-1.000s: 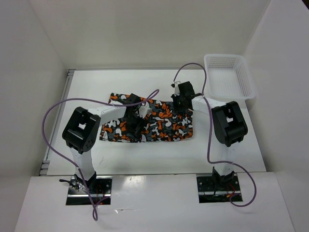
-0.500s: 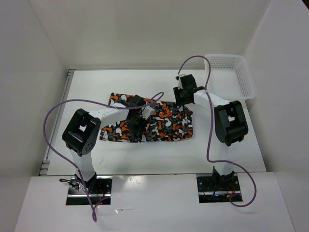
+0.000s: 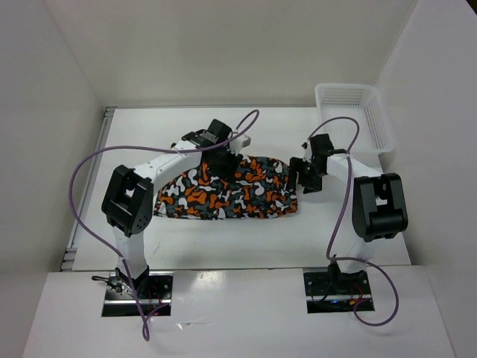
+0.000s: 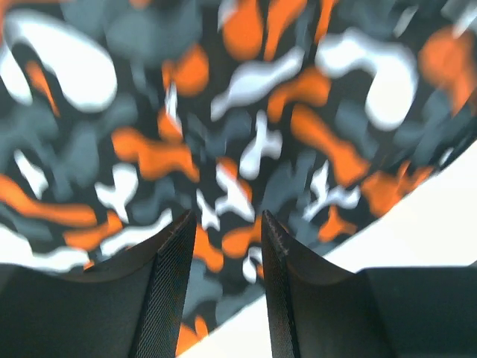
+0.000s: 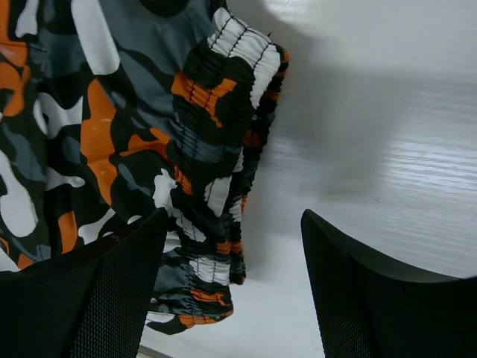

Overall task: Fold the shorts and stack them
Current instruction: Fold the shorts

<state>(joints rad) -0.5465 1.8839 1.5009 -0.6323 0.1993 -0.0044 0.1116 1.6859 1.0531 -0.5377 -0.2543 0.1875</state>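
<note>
— Shorts (image 3: 231, 190), camouflage-printed: where do they lie?
— Folded flat in the middle of the worktop (image 3: 223, 239), elastic waistband (image 5: 223, 149) at the right end, white mesh basket (image 3: 350, 112) off at the far right corner
— And the jaws?
— Left jaws stand narrowly apart over the middle of the shorts, nothing pinched that I can see. Right jaws gape wide just beside the waistband, empty, probably to grip it next
</note>
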